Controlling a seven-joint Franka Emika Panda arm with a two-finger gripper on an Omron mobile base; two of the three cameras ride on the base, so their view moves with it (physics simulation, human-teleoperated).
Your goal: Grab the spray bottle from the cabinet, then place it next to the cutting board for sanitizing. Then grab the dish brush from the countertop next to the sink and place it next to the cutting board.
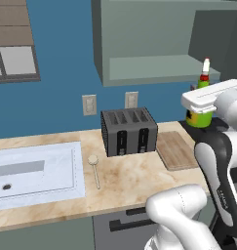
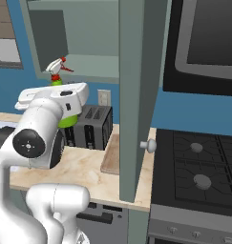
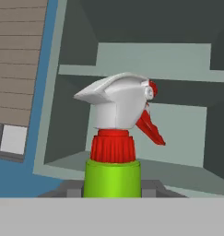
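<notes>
The green spray bottle (image 1: 200, 118) with its red-and-white nozzle hangs in the air just outside the cabinet (image 1: 154, 44), below and right of the shelf front. My gripper (image 1: 203, 105) is shut on the bottle's body. In the hand view the spray bottle (image 3: 114, 138) stands upright right in front of the camera, between the fingertips (image 3: 71, 189). The cutting board (image 1: 176, 149) lies on the countertop (image 1: 129, 180), right of the toaster and below the bottle. The dish brush (image 1: 94, 168) lies on the counter between the sink (image 1: 32, 171) and the toaster.
A dark toaster (image 1: 128, 131) stands against the wall left of the board. The open cabinet door (image 2: 136, 95) juts out over the counter's right end, its knob (image 2: 148, 145) facing the stove (image 2: 198, 167). Two wall outlets (image 1: 89, 104) sit above the counter.
</notes>
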